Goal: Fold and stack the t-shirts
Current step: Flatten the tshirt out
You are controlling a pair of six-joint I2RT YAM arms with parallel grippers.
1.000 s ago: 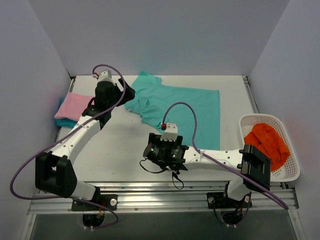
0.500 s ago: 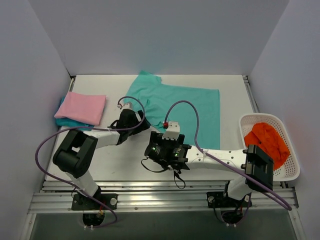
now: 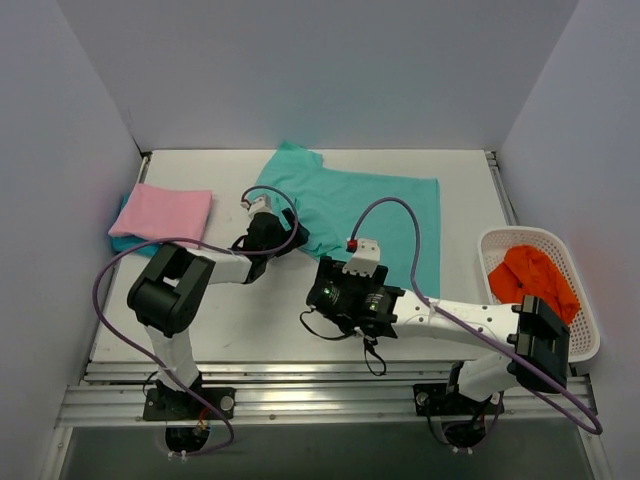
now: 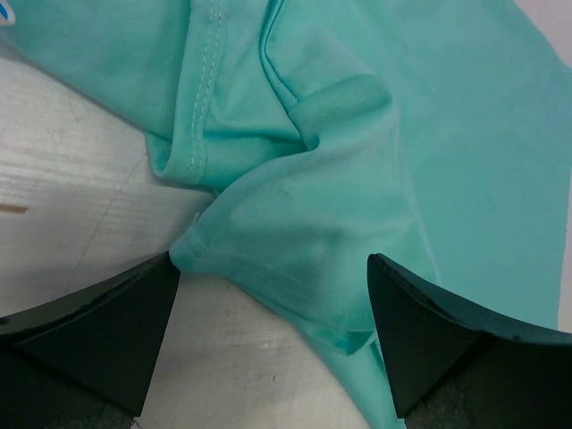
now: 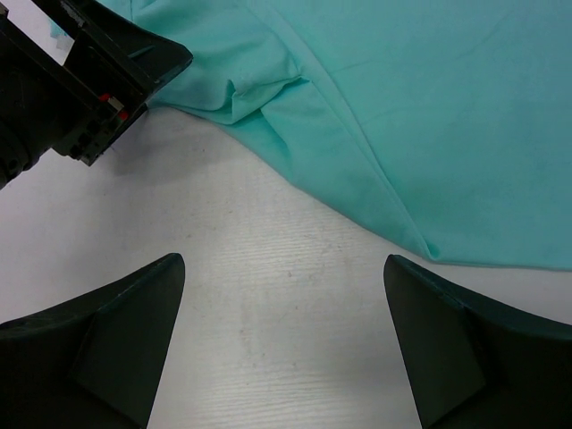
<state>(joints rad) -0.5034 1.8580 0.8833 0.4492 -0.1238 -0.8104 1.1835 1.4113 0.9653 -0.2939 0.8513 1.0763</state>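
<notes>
Your left gripper and right gripper stood apart; the mint-teal t-shirt looked limp, light; its hemmed corner suited pinching.

We see the mint-teal t-shirt spread on the counter, one sleeve rumpled; at left, the folded pink t-shirt tops the turquoise t-shirt.

The left tool has swung from beside the pink shirt to the mint-teal shirt.
</notes>
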